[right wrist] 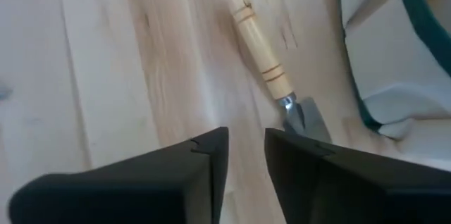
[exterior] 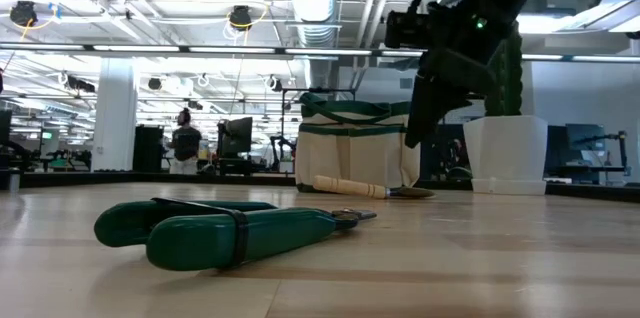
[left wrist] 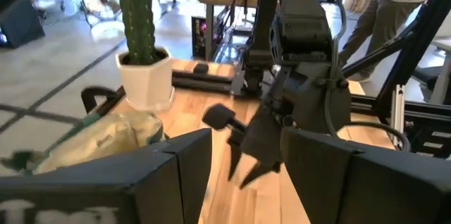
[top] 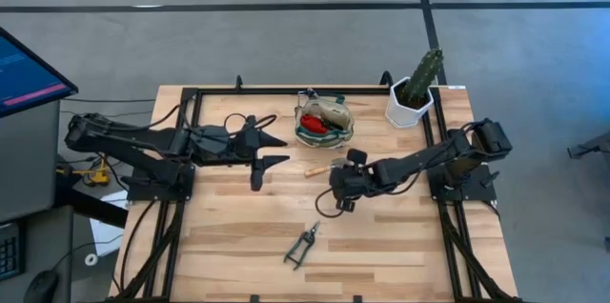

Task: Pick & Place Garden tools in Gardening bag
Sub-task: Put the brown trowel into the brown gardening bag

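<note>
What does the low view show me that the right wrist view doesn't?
Only the low view: the green-handled pruning shears lying nearest the camera, the white cactus pot, and the full front of the gardening bag.

Both views: the right gripper, its fingers a narrow gap apart and holding nothing, hanging over bare table beside the tool's metal end.

Also in both: the wooden-handled tool lying on the table next to the bag.
</note>
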Robot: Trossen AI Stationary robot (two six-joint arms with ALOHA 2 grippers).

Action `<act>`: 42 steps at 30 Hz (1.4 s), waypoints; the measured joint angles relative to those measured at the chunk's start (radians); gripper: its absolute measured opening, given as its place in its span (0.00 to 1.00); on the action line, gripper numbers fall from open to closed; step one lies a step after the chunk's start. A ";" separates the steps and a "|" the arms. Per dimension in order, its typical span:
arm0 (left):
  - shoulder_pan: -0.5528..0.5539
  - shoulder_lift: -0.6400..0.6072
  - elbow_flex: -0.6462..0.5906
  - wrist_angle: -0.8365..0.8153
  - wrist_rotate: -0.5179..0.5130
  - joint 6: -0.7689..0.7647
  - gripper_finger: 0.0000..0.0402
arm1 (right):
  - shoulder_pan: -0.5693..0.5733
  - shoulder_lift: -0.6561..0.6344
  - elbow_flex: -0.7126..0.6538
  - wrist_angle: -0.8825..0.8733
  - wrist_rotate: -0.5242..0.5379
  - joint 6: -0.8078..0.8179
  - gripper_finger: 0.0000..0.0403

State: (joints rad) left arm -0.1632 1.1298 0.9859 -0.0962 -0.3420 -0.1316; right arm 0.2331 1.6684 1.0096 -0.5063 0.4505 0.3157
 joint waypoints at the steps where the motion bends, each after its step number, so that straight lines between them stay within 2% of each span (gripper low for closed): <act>1: 0.000 0.001 0.000 -0.006 0.000 -0.008 0.40 | -0.003 0.000 0.000 -0.003 0.002 -0.001 0.22; 8: 0.001 0.006 0.000 -0.019 0.008 -0.016 0.40 | -0.019 0.000 0.000 -0.047 0.103 -0.030 0.25; 13: 0.001 0.006 0.000 -0.020 0.008 -0.016 0.40 | -0.035 0.016 0.000 -0.048 0.098 -0.080 0.31; 19: 0.001 0.006 0.000 -0.047 0.008 -0.016 0.40 | -0.048 0.059 -0.001 -0.061 0.094 -0.081 0.43; 23: 0.001 0.006 0.000 -0.063 0.008 -0.016 0.40 | -0.046 0.074 -0.002 -0.076 0.093 -0.081 0.48; 29: 0.002 0.038 0.000 -0.084 0.006 -0.016 0.40 | -0.046 0.072 -0.001 -0.073 0.093 -0.081 0.47; 35: 0.017 0.164 0.000 -0.045 0.013 -0.016 0.40 | -0.044 0.072 -0.001 -0.102 0.088 -0.080 0.43; 42: 0.108 0.271 0.000 0.021 0.179 -0.068 0.40 | -0.036 0.055 -0.001 -0.168 0.017 0.011 0.39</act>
State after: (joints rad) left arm -0.0549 1.4011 0.9863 -0.0749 -0.1633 -0.1993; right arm 0.1970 1.7237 1.0084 -0.6747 0.4671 0.3272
